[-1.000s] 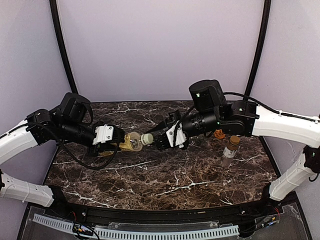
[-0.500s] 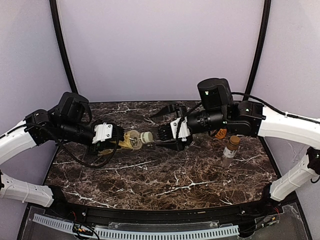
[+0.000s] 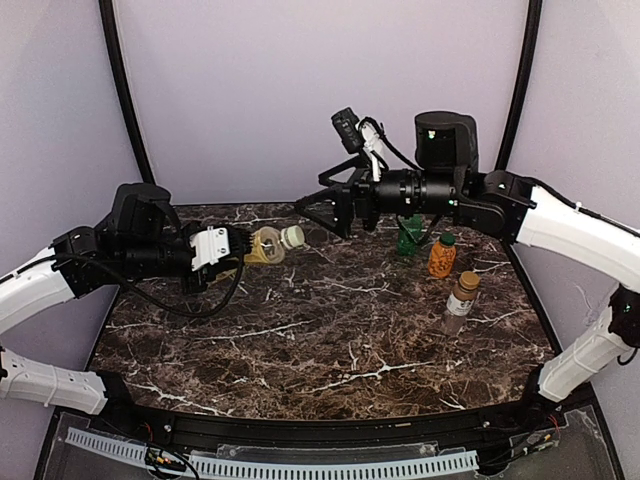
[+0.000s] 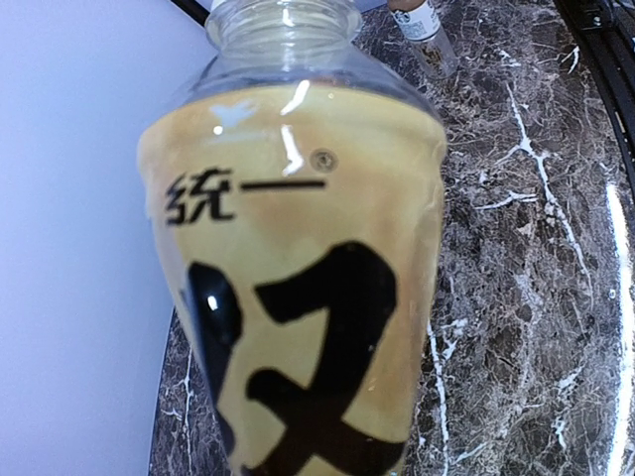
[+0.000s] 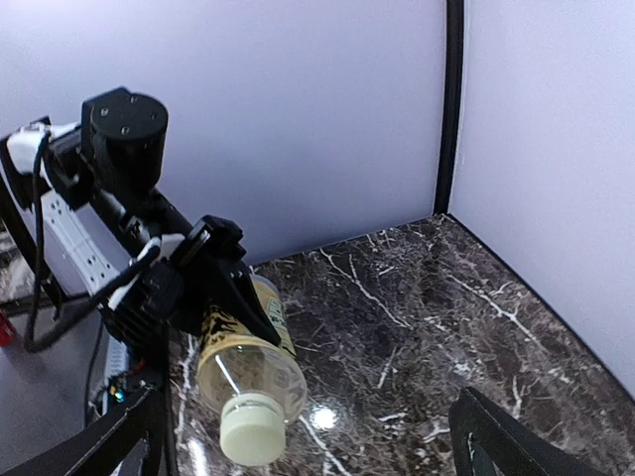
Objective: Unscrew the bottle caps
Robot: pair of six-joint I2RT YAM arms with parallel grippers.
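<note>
Yellow-liquid bottle (image 3: pixel 268 243) hangs over the left-centre of the table (image 3: pixel 330 350), with the left gripper (image 3: pixel 240 252) clenched around its body. Its long axis lies about level, the white cap (image 3: pixel 293 236) pointing right. Just beyond the cap and slightly higher, the right gripper (image 3: pixel 318 217) faces it, jaws spread wide and holding nothing. The green bottle (image 3: pixel 410 236), orange bottle (image 3: pixel 441 256) and slim clear bottle (image 3: pixel 460 298) stand farther right.

Dark marble table (image 3: pixel 300 350), plain lilac walls (image 3: pixel 300 100), black corner post (image 5: pixel 453 99).
</note>
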